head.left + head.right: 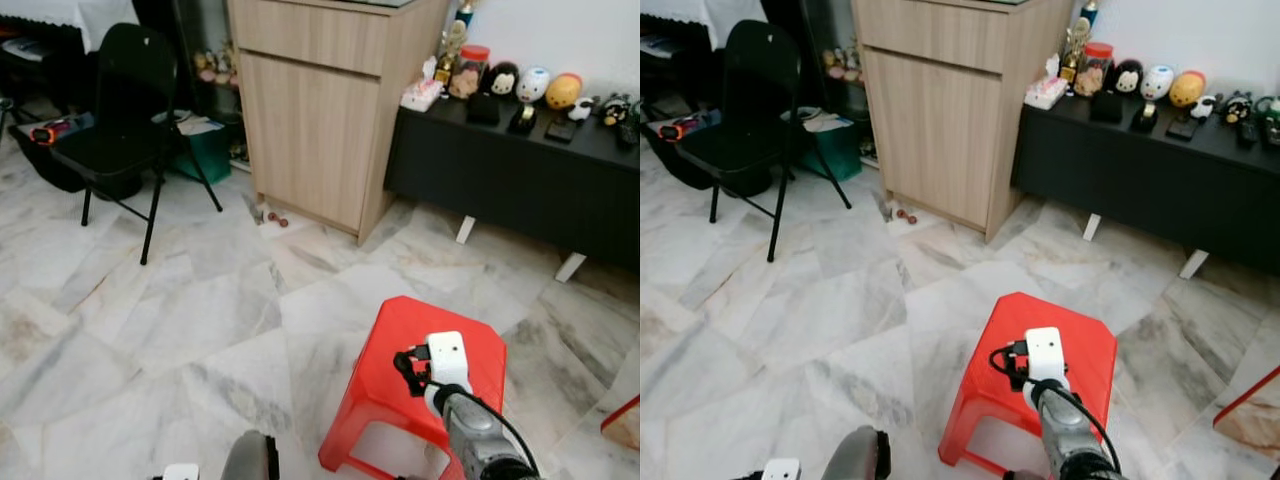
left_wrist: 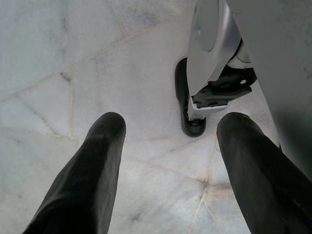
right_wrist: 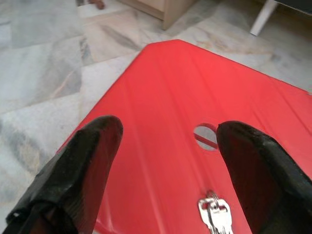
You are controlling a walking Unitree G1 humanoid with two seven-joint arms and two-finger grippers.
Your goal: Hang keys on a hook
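Note:
A small bunch of silver keys [image 3: 214,214] lies flat on top of a red plastic stool [image 1: 375,345], close to the stool's round centre hole [image 3: 205,136]. My right gripper [image 3: 168,130] hovers just above the stool top, open, its two black fingers [image 3: 83,165] spread wide, with the keys lying on the stool between them. In the head views the right gripper [image 1: 407,366] sits over the stool's middle. My left gripper [image 2: 170,126] hangs open over the marble floor beside my own leg [image 2: 209,68], holding nothing.
A light wooden cabinet [image 1: 320,110] stands ahead, a black folding chair [image 1: 125,110] to its left and a low black bench [image 1: 520,175] with figurines to its right. Another red object [image 1: 625,420] pokes in at the right edge. Marble floor surrounds the stool.

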